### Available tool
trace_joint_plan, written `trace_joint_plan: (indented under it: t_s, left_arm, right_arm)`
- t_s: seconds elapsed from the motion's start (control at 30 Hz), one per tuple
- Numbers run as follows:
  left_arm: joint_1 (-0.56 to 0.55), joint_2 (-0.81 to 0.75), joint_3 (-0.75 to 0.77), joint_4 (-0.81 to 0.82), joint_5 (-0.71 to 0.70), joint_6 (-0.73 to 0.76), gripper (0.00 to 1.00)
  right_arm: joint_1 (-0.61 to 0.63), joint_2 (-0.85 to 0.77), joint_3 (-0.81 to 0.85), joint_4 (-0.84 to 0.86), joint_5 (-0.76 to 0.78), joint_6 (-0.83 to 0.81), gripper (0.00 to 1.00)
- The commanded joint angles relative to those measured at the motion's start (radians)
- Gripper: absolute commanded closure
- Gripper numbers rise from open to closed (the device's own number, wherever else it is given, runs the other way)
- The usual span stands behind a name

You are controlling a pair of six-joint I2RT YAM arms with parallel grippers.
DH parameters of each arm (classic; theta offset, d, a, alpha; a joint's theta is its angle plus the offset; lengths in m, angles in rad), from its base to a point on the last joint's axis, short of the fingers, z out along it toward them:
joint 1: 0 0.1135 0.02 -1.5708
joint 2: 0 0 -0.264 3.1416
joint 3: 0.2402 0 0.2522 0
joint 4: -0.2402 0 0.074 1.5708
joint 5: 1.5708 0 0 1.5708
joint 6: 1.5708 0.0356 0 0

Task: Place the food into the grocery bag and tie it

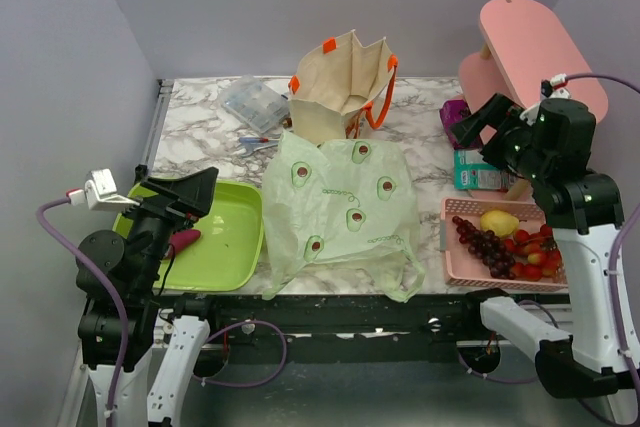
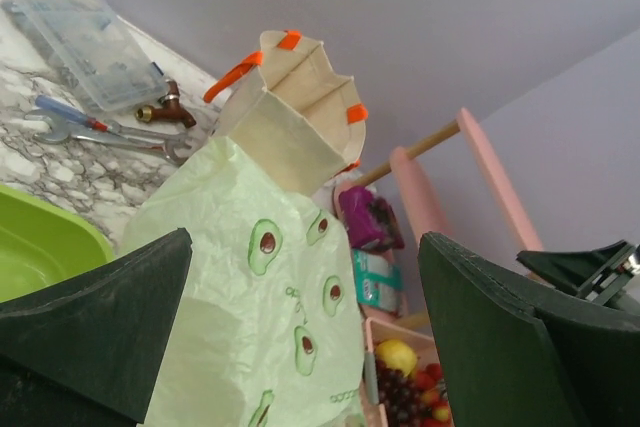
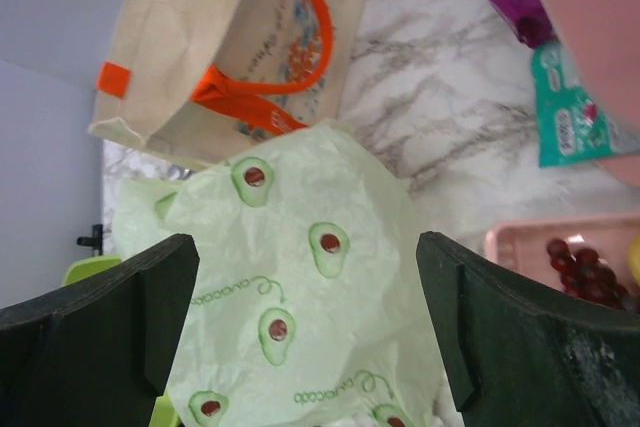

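I have both arms raised off the surface (image 1: pixel 420 117). The left hand (image 2: pixel 305 242) is spread wide with nothing between its fingers, and the right hand (image 3: pixel 305 242) is just as wide and holds nothing. The grocery bag (image 1: pixel 340 212) lies flat in the middle of the surface, crumpled and unfilled. Its long axis runs from the far side, where its top corner sits just in front of the beige tote (image 1: pixel 340 87), down to the near edge, leaning a little toward my right. What look like its handle loops trail at the near-right corner and reach the edge. The bag's left side touches the lime tray (image 1: pixel 230 247). In that tray is the sweet potato (image 1: pixel 184 240), partly hidden under my left arm; what I can see lies roughly crosswise, tipped up slightly toward the right. The rest of the food sits in the pink basket (image 1: pixel 448 237), just right of the bag. There the grapes (image 1: pixel 483 245) stretch diagonally from far-left to near-right, the lemon (image 1: pixel 499 222) lies crosswise at the far side, and the strawberries (image 1: pixel 530 259) are clustered at the near-right.
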Motion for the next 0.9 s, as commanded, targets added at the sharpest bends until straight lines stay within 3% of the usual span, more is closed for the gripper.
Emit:
trace_joint_plan:
  t_s: [0.0,0.3,0.87]
  left_arm:
    - [0.007,0.006,-0.026,-0.051,0.15,0.152,0.01]
    - [0.007,0.004,-0.073,-0.129,0.253,0.261,0.02]
    - [0.001,-0.023,-0.216,-0.172,0.3,0.367,0.01]
  right_arm:
    - [0.002,-0.103,-0.041,-0.194,0.171,0.044,0.0]
    - [0.002,-0.275,-0.202,-0.258,0.335,0.136,0.0]
    - [0.001,-0.273,-0.488,-0.302,0.502,0.41,0.0]
